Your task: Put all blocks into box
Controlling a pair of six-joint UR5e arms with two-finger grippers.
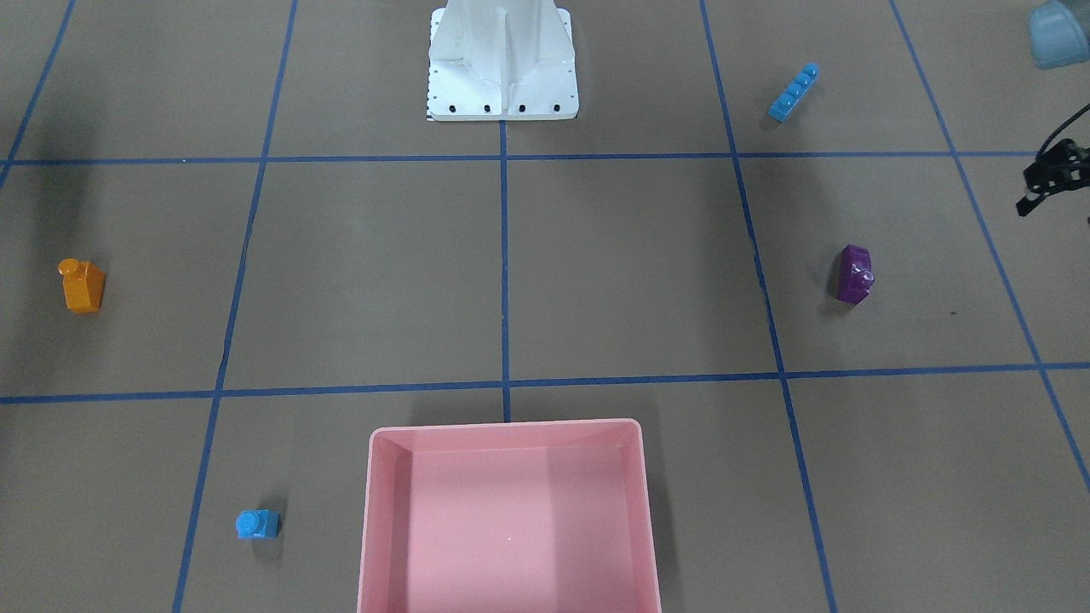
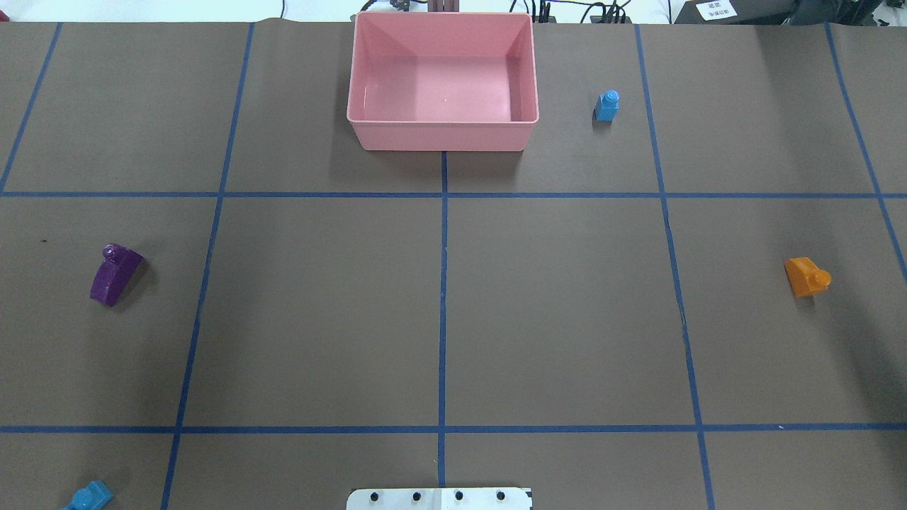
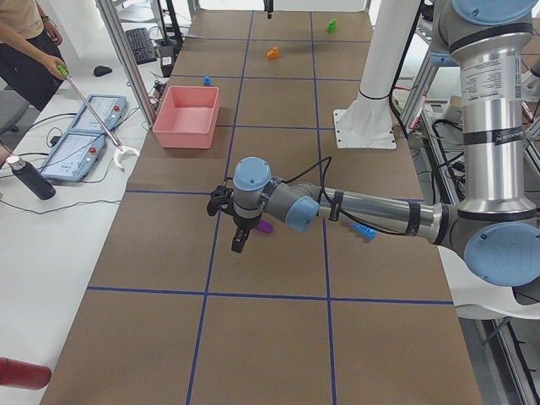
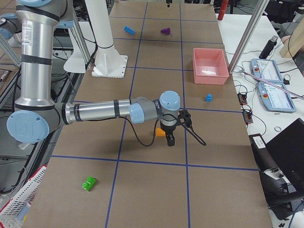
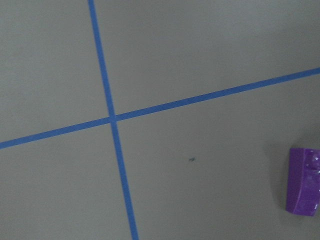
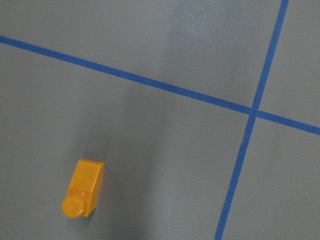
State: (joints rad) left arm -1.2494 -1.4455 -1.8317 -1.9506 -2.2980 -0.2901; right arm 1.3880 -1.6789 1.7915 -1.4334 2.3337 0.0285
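The pink box point(image 2: 443, 122) stands empty at the table's far side. The orange block point(image 2: 806, 276) lies at the right, and my right gripper point(image 4: 170, 138) hangs just beside it. The purple block point(image 2: 115, 274) lies at the left, with my left gripper point(image 3: 239, 243) hanging close to it. Only a black part of the left gripper point(image 1: 1054, 174) shows in the front view. I cannot tell whether either gripper is open. The long blue block point(image 1: 794, 92) lies near the left arm's side. The small blue block point(image 2: 606, 106) stands right of the box. The green block point(image 4: 89, 183) lies at the far right end.
The white metal base point(image 1: 502, 68) stands at the robot's edge of the table. Blue tape lines grid the brown surface. An operator with a grabber tool point(image 3: 93, 114) stands at the side bench, beside control pendants point(image 3: 80, 135) and a bottle point(image 3: 29, 177).
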